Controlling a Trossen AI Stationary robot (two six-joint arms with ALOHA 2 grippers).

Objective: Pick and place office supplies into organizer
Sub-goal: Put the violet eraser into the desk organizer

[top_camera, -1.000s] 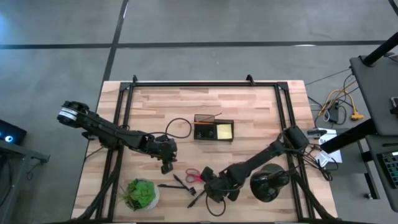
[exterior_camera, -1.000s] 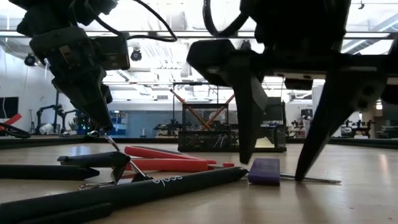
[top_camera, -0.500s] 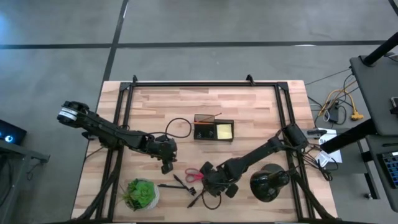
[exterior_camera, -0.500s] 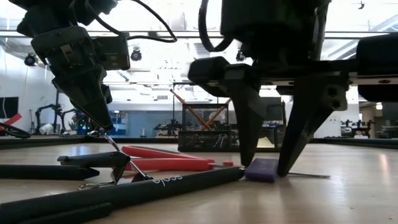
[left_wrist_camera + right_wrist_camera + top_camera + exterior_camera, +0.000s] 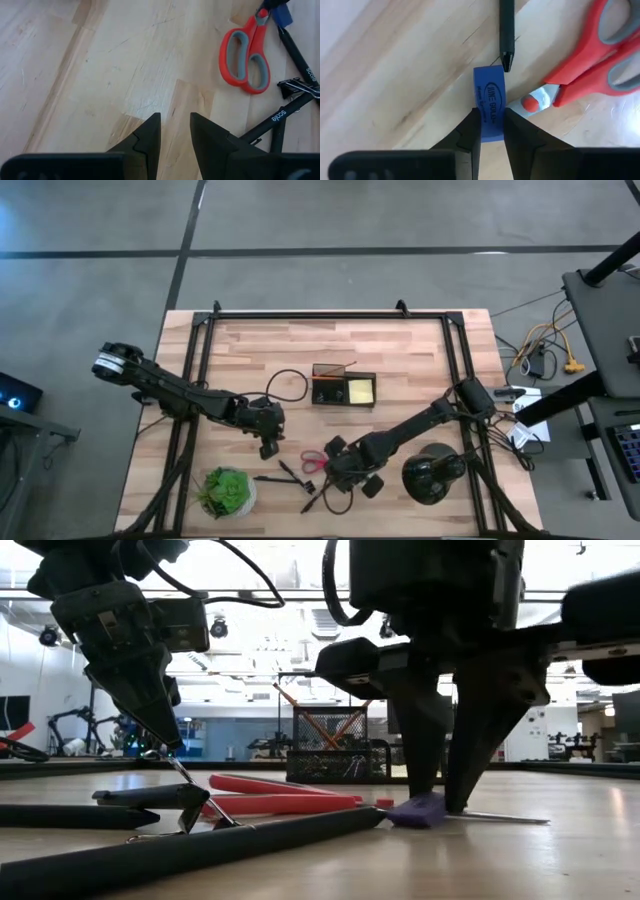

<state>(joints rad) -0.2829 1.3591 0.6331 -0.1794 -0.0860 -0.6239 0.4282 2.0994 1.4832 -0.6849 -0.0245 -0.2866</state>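
Note:
A small purple piece [image 5: 489, 95] lies on the wood table across the blades of the red-handled scissors [image 5: 600, 55]. My right gripper [image 5: 489, 127] stands over it and is shut on it; the low view shows both the gripper [image 5: 447, 802] and the piece [image 5: 415, 810]. My left gripper [image 5: 173, 122] hovers left of the scissors [image 5: 312, 461], a narrow gap between its fingers and nothing in it. Black pens [image 5: 290, 476] and a black clip [image 5: 295, 89] lie near the scissors. The black mesh organizer [image 5: 330, 393] stands mid-table and holds a yellow pad [image 5: 361, 391] and an orange pencil [image 5: 335, 370]. My right gripper pinches the purple piece by its two long sides [image 5: 489, 117] between the two fingers, near the end that is farther from the pen tip. The fingers [image 5: 425, 755] come from above, pointing down, and lie across the piece. The piece rests on the table.
A green potted plant [image 5: 228, 490] stands near the front left. A round black domed object [image 5: 432, 473] sits in front of my right arm. A pen tip [image 5: 507, 62] points at the piece's far end. Bare wood lies left of and behind the organizer.
My right gripper's fingers stood wide apart on either side of the purple piece. They have drawn together and shut on it, and the gripper has shifted a little toward the table's back. The piece has stayed on the table.

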